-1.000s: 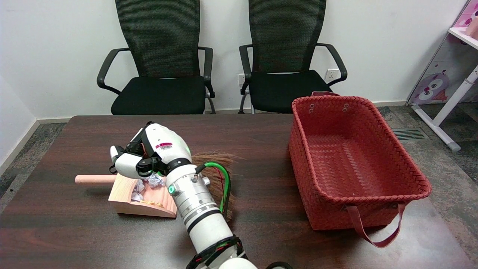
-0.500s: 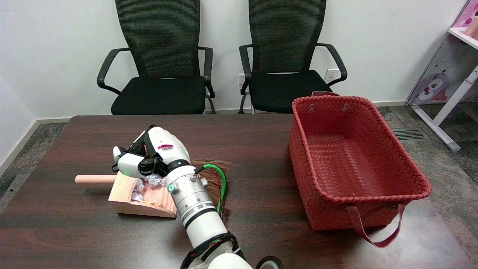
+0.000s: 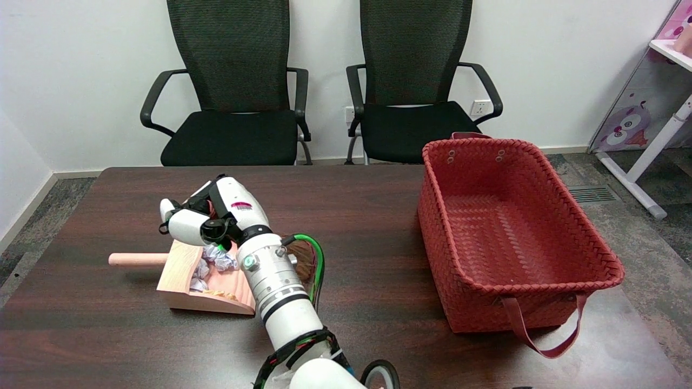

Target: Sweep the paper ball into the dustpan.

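Note:
A pale wooden dustpan (image 3: 177, 278) lies on the dark table left of centre, its round handle (image 3: 135, 260) pointing left. Crumpled white paper balls (image 3: 219, 258) sit inside the pan, partly covered by my wrist. My right hand (image 3: 208, 216) hovers over the pan's far edge with its fingers curled in, gripping a small brush. The brush's handle is hidden inside the hand. Only its brown bristles (image 3: 304, 260) show, just right of my forearm near the pan's open mouth.
A large red woven basket (image 3: 432, 227) with strap handles stands on the right side of the table. Two black office chairs (image 3: 232, 108) stand behind the table's far edge. A white shelf frame (image 3: 649, 156) is at the far right.
My hand has moved slightly left and farther away over the dustpan. The bristles came along to the left and are now mostly hidden behind my forearm. The paper stays in the pan.

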`<state>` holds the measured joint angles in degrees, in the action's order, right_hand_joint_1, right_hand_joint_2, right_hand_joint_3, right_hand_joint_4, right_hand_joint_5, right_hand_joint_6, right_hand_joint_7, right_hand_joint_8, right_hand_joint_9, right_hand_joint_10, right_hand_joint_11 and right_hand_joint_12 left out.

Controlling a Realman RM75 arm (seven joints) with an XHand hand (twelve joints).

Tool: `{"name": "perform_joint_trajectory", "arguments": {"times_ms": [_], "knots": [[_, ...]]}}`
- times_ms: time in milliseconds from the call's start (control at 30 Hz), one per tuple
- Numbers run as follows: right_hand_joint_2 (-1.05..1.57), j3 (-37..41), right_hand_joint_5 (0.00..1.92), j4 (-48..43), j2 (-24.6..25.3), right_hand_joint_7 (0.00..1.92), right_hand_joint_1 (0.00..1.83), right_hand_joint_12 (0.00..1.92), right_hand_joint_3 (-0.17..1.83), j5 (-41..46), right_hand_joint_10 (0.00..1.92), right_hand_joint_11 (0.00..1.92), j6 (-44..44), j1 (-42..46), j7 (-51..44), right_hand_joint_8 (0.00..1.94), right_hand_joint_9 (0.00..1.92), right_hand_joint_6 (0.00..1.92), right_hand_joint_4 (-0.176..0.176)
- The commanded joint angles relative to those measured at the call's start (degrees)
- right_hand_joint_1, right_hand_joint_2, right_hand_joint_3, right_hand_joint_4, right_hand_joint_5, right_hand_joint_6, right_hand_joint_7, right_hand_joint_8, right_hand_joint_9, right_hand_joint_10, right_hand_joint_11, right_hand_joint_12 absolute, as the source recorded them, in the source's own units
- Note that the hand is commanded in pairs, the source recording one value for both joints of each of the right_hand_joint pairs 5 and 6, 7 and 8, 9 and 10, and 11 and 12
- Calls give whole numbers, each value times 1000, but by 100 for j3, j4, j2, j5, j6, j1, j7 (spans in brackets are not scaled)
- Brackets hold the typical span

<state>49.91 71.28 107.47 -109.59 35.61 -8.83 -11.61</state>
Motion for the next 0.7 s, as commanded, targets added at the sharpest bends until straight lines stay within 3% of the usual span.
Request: {"name": "perform_joint_trajectory", "arguments": {"times_ms": [33,200,467,700], "knots": [[1571,-130,1920,-340,-97,1920,914,1920,1069,-27,1920,1920,200,-381,2673,1920,1920,1920,-1],[1571,-135,1920,-155,-261,1920,914,1920,965,-293,1920,1920,161,-457,3933,1920,1920,1920,-1],[1530,9,1920,152,-529,1920,916,1892,1071,-1139,1920,1892,278,-518,5936,1920,1920,1920,-2],[1482,80,1920,789,-948,1920,941,1881,1141,-1302,1920,1881,438,-476,6399,1920,1920,1920,-23]]}}
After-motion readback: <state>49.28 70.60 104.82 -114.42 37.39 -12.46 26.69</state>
